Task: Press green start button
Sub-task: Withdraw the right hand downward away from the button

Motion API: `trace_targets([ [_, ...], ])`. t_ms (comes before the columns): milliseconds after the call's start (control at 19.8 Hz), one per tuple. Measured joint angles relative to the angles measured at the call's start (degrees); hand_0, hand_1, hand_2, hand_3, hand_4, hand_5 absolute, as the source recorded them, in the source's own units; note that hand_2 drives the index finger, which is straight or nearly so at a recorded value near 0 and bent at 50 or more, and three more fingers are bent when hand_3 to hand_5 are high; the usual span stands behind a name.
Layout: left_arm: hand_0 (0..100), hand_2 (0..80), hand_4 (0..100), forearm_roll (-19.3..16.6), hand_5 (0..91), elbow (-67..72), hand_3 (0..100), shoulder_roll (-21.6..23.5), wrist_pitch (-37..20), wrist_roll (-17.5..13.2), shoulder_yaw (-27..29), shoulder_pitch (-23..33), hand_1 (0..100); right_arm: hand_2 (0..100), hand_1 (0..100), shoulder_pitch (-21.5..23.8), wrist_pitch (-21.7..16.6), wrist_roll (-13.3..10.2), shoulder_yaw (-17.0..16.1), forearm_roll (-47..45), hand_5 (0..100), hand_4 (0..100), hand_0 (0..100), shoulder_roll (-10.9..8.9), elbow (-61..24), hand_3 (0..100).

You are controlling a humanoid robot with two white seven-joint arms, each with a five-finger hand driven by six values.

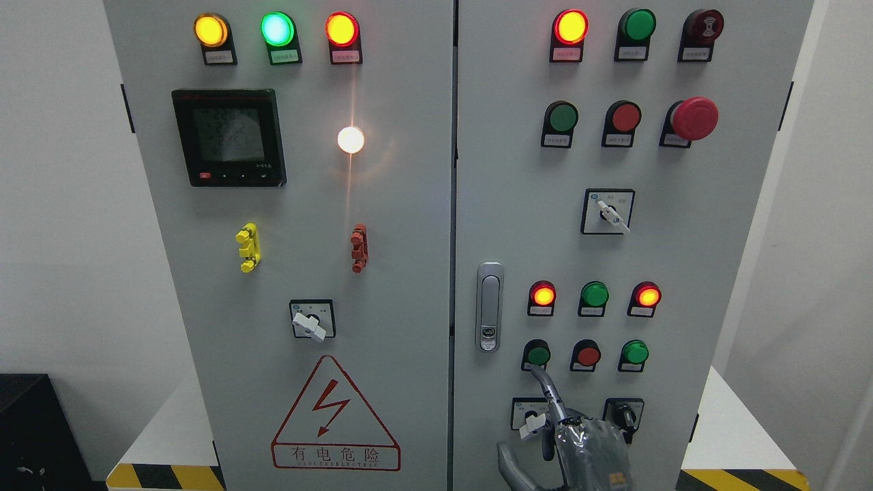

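**Forefinger at the lower green button**

Facing a tall grey control cabinet (382,204) with two doors. On the right door (716,273), controls set in rows, probably so that each lamp stands above the button it reports on: near the bottom, three lamps, and under them three push buttons.

Leftmost in that button row, the green button (538,355), just to the right of the door handle (489,307). Beside it a red button (586,355), then a second green button (635,352). Higher up the door, one more green button (563,117), well apart from the hand. Judging by where the finger points, taking the leftmost lower one as the start button.

Coming in from the bottom edge, right of the middle: the right hand (586,443), back turned toward the camera, wrapped in a grey shiny cover. Clamped on nothing. Forefinger (549,392) stretched up and slightly to the left, thumb (508,464) spread out low on the left, the other fingers seemingly folded down. Shaped like this, probably, so that one tip alone meets the small cap and the red neighbour stays untouched.

Fingertip lying at the lower rim of the green button, a little below its centre. Touching, as far as can be seen; impossible to tell whether already pushed in. Partly hiding a rotary switch (530,414) below the row.

Left hand nowhere in view.
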Motion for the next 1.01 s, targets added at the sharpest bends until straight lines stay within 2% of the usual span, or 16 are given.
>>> trace_targets([
  [151, 12, 0.0, 0, 0.0, 0.0, 0.0, 0, 0.0, 0.0, 0.0, 0.0, 0.0, 56, 0, 28, 2.6, -0.6, 0.0, 0.0, -3.8, 68, 64, 40, 0.01, -2.0, 66],
  [303, 12, 0.0, 0, 0.0, 0.0, 0.0, 0, 0.0, 0.0, 0.0, 0.0, 0.0, 56, 0, 25, 4.4, -0.6, -0.1, 0.1, -8.0, 54, 51, 30, 0.01, -4.2, 49],
  [353, 12, 0.0, 0, 0.0, 0.0, 0.0, 0, 0.0, 0.0, 0.0, 0.0, 0.0, 56, 0, 24, 5.3, -0.6, -0.1, 0.1, -9.3, 48, 45, 24, 0.01, -4.8, 42],
  [454, 12, 0.0, 0, 0.0, 0.0, 0.0, 0, 0.0, 0.0, 0.0, 0.0, 0.0, 56, 0, 22, 6.9, -0.6, -0.1, 0.1, -12.1, 40, 37, 16, 0.0, -6.1, 35],
  [504, 12, 0.0, 0, 0.0, 0.0, 0.0, 0, 0.0, 0.0, 0.0, 0.0, 0.0, 56, 0, 22, 7.7, -0.6, -0.1, 0.1, -13.5, 36, 33, 9, 0.0, -6.7, 31],
  [605, 12, 0.0, 0, 0.0, 0.0, 0.0, 0, 0.0, 0.0, 0.0, 0.0, 0.0, 56, 0, 20, 9.2, -0.6, 0.1, 0.2, -17.1, 30, 27, 0, -0.01, -7.7, 26],
  [1008, 12, 0.0, 0, 0.0, 0.0, 0.0, 0, 0.0, 0.0, 0.0, 0.0, 0.0, 56, 0, 9, 13.5, -0.6, 5.5, 0.3, -32.9, 1, 6, 0, -0.09, -10.3, 11],
])
